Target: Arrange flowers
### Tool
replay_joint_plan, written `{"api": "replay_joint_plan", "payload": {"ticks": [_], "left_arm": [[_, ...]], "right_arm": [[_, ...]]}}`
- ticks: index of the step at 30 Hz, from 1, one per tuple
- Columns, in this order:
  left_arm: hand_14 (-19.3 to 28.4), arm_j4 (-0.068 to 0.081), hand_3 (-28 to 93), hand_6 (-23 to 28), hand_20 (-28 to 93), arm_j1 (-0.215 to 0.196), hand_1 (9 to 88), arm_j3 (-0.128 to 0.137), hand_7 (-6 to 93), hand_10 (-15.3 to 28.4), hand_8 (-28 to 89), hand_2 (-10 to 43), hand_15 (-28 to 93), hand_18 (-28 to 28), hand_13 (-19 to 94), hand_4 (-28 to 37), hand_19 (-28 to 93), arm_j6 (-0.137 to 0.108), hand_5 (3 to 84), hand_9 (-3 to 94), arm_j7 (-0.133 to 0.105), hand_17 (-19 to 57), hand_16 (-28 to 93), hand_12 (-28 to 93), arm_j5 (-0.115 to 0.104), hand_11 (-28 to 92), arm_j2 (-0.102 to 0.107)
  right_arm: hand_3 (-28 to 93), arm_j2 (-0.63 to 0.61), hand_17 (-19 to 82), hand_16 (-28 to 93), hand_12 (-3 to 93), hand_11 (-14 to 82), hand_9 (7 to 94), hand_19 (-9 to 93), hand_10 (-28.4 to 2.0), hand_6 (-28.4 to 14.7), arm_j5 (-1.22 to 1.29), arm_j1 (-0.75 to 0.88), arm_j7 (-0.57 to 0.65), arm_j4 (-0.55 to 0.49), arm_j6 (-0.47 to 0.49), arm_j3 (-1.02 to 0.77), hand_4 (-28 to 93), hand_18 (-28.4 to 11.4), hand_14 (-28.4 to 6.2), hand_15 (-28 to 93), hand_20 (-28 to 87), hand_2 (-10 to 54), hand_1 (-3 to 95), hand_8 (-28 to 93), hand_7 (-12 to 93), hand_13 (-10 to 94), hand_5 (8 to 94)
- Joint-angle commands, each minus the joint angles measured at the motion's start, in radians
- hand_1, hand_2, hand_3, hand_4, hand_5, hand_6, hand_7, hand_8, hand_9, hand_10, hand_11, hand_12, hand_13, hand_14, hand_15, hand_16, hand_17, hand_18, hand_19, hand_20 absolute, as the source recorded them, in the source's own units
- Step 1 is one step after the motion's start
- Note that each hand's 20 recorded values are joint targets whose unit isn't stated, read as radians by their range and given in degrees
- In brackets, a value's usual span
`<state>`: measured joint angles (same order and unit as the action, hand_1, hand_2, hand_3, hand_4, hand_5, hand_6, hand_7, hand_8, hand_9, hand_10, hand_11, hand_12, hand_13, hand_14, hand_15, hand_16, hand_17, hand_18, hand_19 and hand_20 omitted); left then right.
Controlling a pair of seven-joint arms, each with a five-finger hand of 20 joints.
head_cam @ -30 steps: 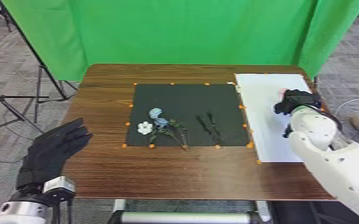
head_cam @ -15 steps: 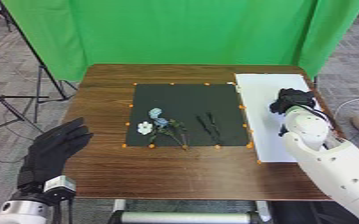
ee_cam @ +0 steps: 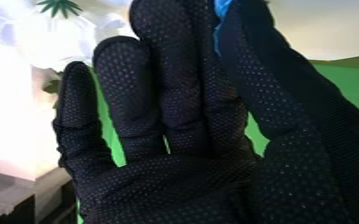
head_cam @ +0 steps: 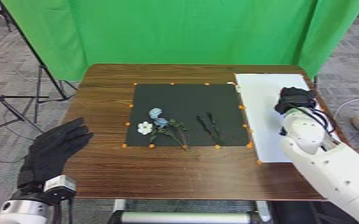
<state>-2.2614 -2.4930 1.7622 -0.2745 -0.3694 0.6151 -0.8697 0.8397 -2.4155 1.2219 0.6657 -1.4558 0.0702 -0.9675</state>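
Inside the table's [head_cam: 175, 172] edge, right hand [head_cam: 294, 99] seemingly hovers.

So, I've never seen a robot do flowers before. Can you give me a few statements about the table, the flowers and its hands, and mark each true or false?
1. The white flower lies on the black sheet. True.
2. The left hand is touching the blue flowers. False: it is at the table's left side, apart from them.
3. The right hand is over the white sheet. True.
4. The right hand is closed in a fist. False: its fingers are straight in the right wrist view.
5. The curtain behind the table is red. False: it is green.
6. Dark stems lie to the right of the blue flowers. True.
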Motion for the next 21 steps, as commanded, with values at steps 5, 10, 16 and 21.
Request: {"api": "replay_joint_plan", "payload": {"ticks": [5, 10, 16, 21], "left_arm": [[28.4, -0.004, 83, 13.8, 12, -0.018, 27.2, 0.011, 12.4, 22.4, -8, 5.0, 57, 21.4, 27, -12.0, 57, 0.011, 45.7, 38.0, 0.010, -9.6, -12, 9, 0.003, 35, -0.007], [28.4, -0.009, 83, 13.8, 12, -0.030, 27.3, 0.021, 12.4, 22.5, -8, 5.1, 57, 21.3, 27, -12.2, 57, 0.009, 45.6, 38.1, 0.009, -9.7, -12, 9, 0.003, 35, -0.007], [28.4, -0.015, 83, 13.7, 12, -0.043, 27.3, 0.030, 12.4, 22.5, -8, 5.1, 57, 21.4, 27, -12.2, 58, 0.000, 45.7, 38.1, 0.000, -9.7, -12, 9, 0.000, 35, -0.005], [28.4, -0.014, 83, 13.8, 12, -0.037, 27.4, 0.029, 12.5, 22.5, -8, 5.1, 57, 21.4, 27, -12.1, 57, 0.003, 45.6, 38.1, 0.006, -9.6, -12, 9, 0.001, 35, -0.002]], "right_arm": [[72, -0.070, 16, 28, 33.0, 31.9, 81.7, 75, -8.0, 0.9, -0.019, -0.009, -0.031, -0.071, -0.123, 0.059, -28, -24.3, -8.9, 72, 37, -5.9, 50.9, 1, 27, 60, 80.9], [72, -0.098, 16, 29, 33.4, 31.8, 81.7, 76, -8.0, 0.8, -0.004, -0.050, -0.112, -0.160, -0.174, 0.118, -28, -24.2, -8.9, 72, 37, -5.9, 50.9, 1, 26, 60, 81.0], [72, -0.055, 16, 29, 33.4, 32.2, 81.3, 75, -8.0, 0.8, 0.012, -0.136, -0.252, -0.222, -0.135, 0.224, -28, -23.6, -8.4, 72, 37, -5.4, 50.2, 1, 27, 60, 80.6], [73, 0.022, 15, 30, 32.9, 32.5, 80.6, 75, -7.9, 1.5, 0.007, -0.184, -0.314, -0.225, -0.106, 0.308, -28, -22.8, -7.9, 71, 36, -5.2, 49.3, 1, 27, 60, 80.2]]}}
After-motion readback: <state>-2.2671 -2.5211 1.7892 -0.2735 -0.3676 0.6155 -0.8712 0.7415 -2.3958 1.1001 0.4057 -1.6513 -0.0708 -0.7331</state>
